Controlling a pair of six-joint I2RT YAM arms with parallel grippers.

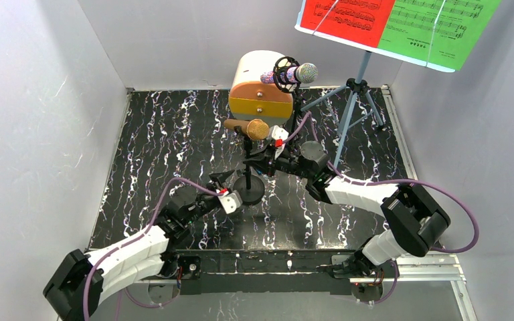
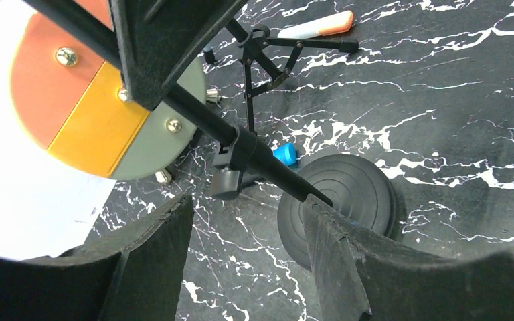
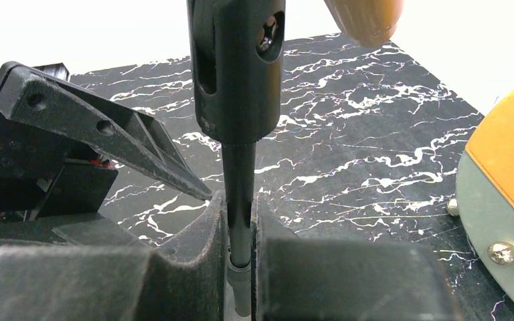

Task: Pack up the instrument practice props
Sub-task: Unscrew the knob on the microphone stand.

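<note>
The left hand [image 1: 226, 186] reaches in low over the black, white-veined marble counter [image 1: 147, 134]. Its two black fingers [image 2: 150, 267] stand apart, a fair gap between them. In the left wrist view the slanting rod of the black round-based microphone stand [image 1: 250, 191] passes ahead of the fingertips. The right-side finger is above the stand's disc foot, not touching it.

The stand rests on the counter near the middle, just to the right of the left hand. It carries the gold microphone [image 1: 255, 128] at its top, lying sideways with the mesh head to the right. The right hand [image 3: 239, 207] is clamped on the stand's thin rod below the thick swivel joint, both pads pressed against it.

Behind the stand sits the round cream-and-orange drawer cabinet [image 1: 258, 83] with brass knobs. Just to its right the silver-headed purple microphone [image 1: 294, 73] hangs level in a black ring mount. A small black tripod [image 2: 254, 57] stands near the cabinet in the left wrist view. Beyond it a white stick with an orange end [image 2: 318, 25] lies on the counter.

At the far right the pale-blue sheet-music tripod [image 1: 353, 110] stands upright on the counter. It holds the red music sheet [image 1: 348, 17] and, on its right, the green music sheet [image 1: 442, 30].
</note>
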